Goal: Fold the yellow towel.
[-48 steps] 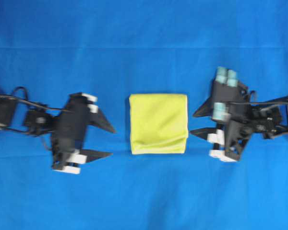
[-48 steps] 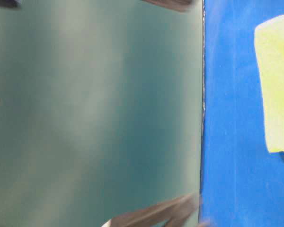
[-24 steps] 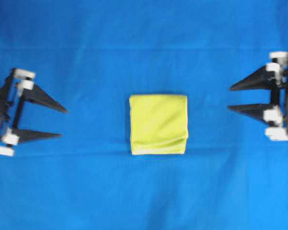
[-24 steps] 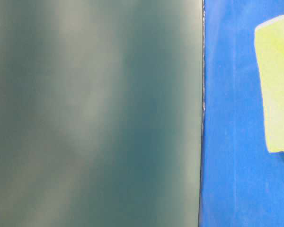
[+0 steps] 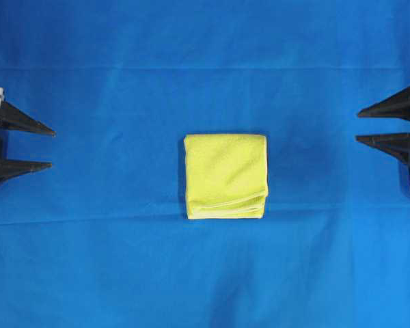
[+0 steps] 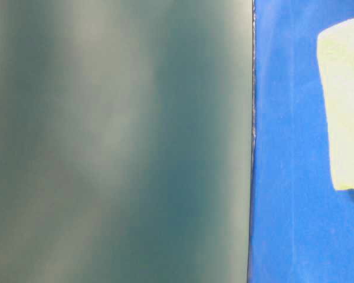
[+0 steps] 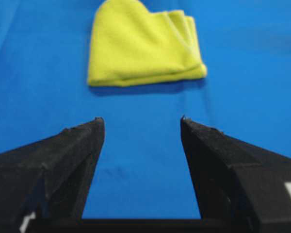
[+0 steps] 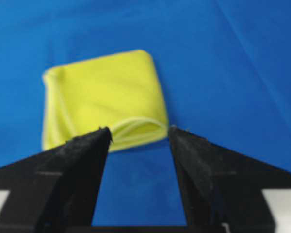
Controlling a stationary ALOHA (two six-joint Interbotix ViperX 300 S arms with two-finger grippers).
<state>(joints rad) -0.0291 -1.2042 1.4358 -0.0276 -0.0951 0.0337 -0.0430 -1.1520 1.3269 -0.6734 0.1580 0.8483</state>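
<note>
I read the yellow towel (image 5: 225,175) as light, limp and grippy, best pinched at its six-o'clock layered hem; left gripper (image 5: 49,147) and right gripper (image 5: 359,125) both gape empty.

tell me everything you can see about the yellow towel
The yellow towel is a bright yellow cloth with a fine nubby, microfibre-like surface and a thin paler hem. It lies folded into a compact, nearly square stack, flat in the middle of the blue cloth. Its layered edges show along the near side in the overhead view, slightly uneven, with a rounded fold at the corner. Only the blue cloth touches it; both grippers are well clear, at the picture's edges.
</note>
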